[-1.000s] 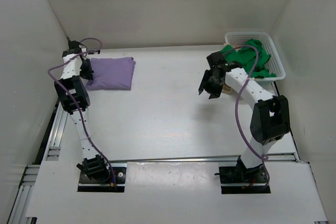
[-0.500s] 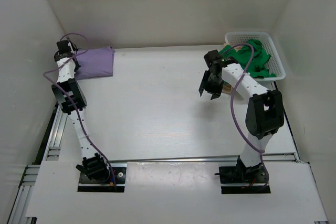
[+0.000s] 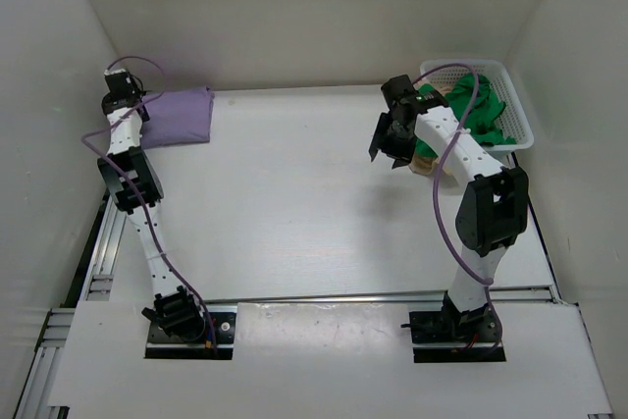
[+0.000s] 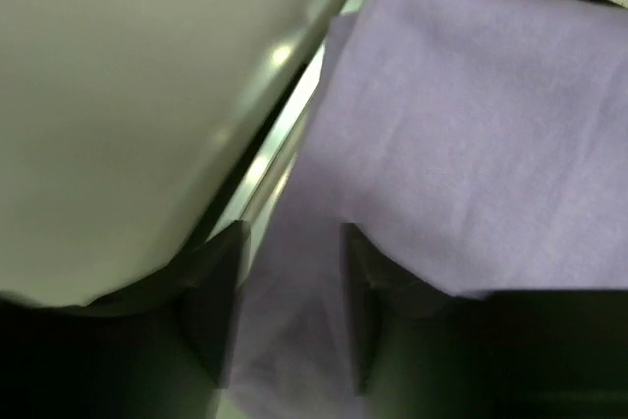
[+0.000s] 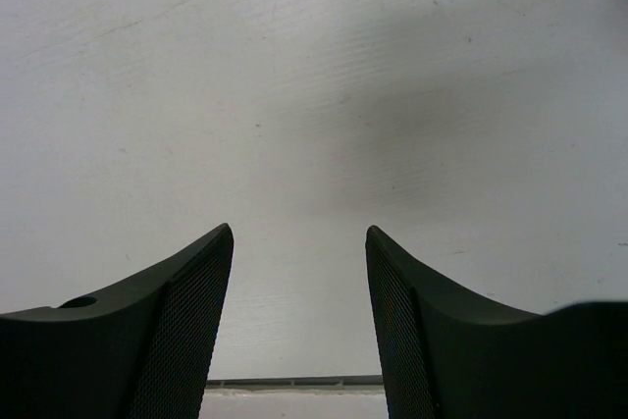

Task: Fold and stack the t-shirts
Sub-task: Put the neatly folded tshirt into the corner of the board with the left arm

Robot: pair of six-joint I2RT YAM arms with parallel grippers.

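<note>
Moved in the last second: the lavender t-shirt [image 3: 180,116] has gone from the open left part of the table [image 3: 294,213] into the far left corner. The left gripper [image 4: 291,242] has gone there with it. The right gripper [image 3: 391,142] has shifted a little farther back, toward the basket [image 3: 521,105].

Edges and room, as I read them from my station:
- Lavender t-shirt: close by the left wall [image 3: 49,144], with its far edge near the back wall [image 3: 294,26].
- Table: open white surface lies between the two arms, from the middle to the near edge.
- Right gripper: hangs over the table just left of the basket. Its fingers are wide apart and only table surface shows between them.
- Left gripper: fingers apart, lavender cloth lying in the gap. I see no pinch on it.

Containers:
- White mesh basket, far right corner: holds the green t-shirt [image 3: 486,110], crumpled and heaped to the rim.
- Beige t-shirt [image 3: 422,166]: a small patch shows at the basket's near left corner, under the right arm. I cannot tell whether it lies inside or outside.

Task item, appearance:
- Lavender t-shirt: folded flat to a tidy rectangle. In the left wrist view one layer overlaps another, with soft creases.
</note>
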